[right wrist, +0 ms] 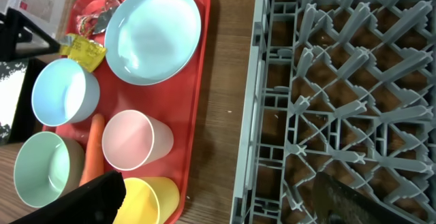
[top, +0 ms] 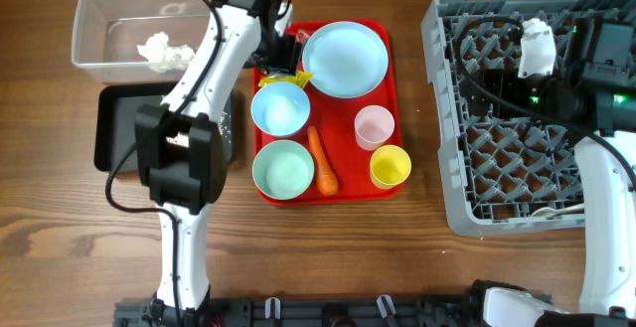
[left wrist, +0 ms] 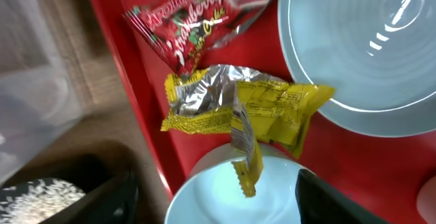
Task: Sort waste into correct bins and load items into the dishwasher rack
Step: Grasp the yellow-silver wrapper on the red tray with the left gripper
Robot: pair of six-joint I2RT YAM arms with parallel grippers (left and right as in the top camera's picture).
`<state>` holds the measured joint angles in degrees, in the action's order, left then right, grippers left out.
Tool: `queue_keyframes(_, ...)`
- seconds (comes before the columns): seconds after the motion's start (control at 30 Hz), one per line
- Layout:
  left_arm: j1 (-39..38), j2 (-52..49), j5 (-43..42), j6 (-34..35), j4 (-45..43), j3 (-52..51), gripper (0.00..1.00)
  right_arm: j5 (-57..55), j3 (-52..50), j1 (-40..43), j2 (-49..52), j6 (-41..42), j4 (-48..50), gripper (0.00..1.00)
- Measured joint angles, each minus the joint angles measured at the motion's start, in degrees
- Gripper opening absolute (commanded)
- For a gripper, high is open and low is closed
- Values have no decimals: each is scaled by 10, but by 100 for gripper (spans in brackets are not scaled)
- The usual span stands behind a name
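My left gripper [top: 281, 54] [left wrist: 218, 210] is open and empty, just above the far-left corner of the red tray. Under it lie a yellow wrapper [left wrist: 238, 105] [top: 283, 72] and a red wrapper [left wrist: 187, 26]; the yellow one hangs over the rim of a light-blue bowl [left wrist: 238, 193] [top: 281, 108]. The light-blue plate [top: 345, 59], a second bowl [top: 283, 168], the carrot [top: 323, 160], pink cup [top: 374, 125] and yellow cup [top: 391, 166] sit on the tray. My right gripper [top: 494, 69] [right wrist: 225, 207] is open and empty over the grey rack [top: 527, 148].
The clear tub [top: 99, 29] at the far left holds crumpled white tissue [top: 164, 49]. The black tray [top: 114, 133] in front of it holds rice [left wrist: 41, 193]. The red tray [top: 343, 190] lies between the bins and the rack. A strip of bare wood separates tray and rack.
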<state>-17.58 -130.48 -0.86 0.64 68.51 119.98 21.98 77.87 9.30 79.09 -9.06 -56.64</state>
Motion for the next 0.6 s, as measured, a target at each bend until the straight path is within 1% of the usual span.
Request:
queue_keyframes(0.13,0,-2,-11,0,2,0,62,0,0,0,0,0,0,90)
queue_keyframes(0.17,-1,-4,-13,0,1,0,59,0,0,0,0,0,0,90)
queue_keyframes(0.27,0,-14,-22,0,1,0,56,0,0,0,0,0,0,90)
queue_keyframes(0.3,0,-20,-23,0,0,0,54,0,0,0,0,0,-1,91)
queue_keyframes(0.37,0,-36,-25,0,-2,0,43,0,0,0,0,0,-1,90)
queue_keyframes(0.53,-1,-45,-27,0,-28,0,34,0,0,0,0,0,-2,90)
queue_keyframes(0.6,-1,-45,-27,0,-40,0,28,0,0,0,0,0,-2,90)
